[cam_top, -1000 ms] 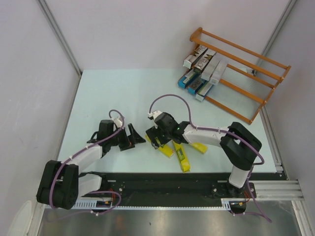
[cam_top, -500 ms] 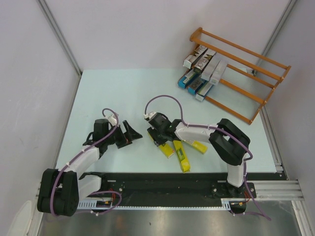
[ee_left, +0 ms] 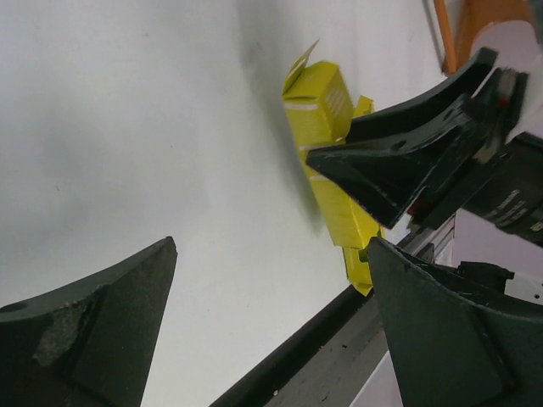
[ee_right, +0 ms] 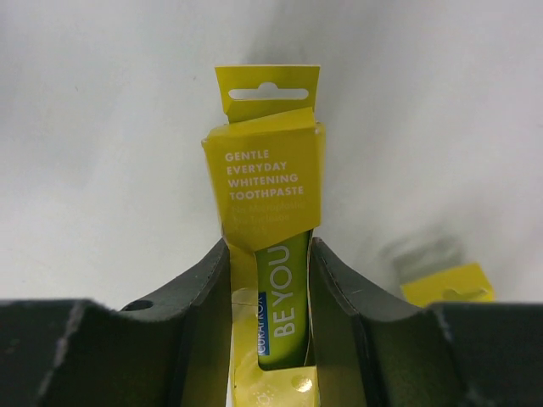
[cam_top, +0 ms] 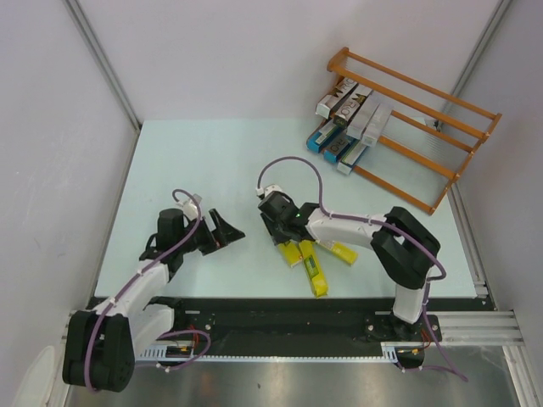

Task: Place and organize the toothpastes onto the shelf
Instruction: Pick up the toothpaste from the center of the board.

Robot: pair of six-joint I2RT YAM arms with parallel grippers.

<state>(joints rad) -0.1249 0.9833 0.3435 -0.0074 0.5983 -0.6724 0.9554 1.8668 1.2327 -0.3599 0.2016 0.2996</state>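
Right gripper (ee_right: pixel 270 248) has just clamped a yellow rectangular cardboard toothpaste carton (ee_right: pixel 263 174), well apart from the orange-brown wooden shelf (cam_top: pixel 416 89); ready to carry. Left gripper (cam_top: pixel 226 231) gapes wide, empty.

The yellow carton (ee_right: pixel 267 220) in the right wrist view bore white capitals on its yellow end, toward 12 o'clock: "GENTLE EVERYDAY WHITENING TOOTHPASTE". Two paler lines beneath them could not be read. On its green stretch, toward 6 o'clock, white letters ran lengthwise: "BE YOU". At their 9 o'clock side a small blue patch (ee_right: pixel 263 326) read "CURAPROX". In the left wrist view the yellow carton's white print was too blurred to read. Lettering on the shelved cartons (cam_top: pixel 348 123) was too small to read.
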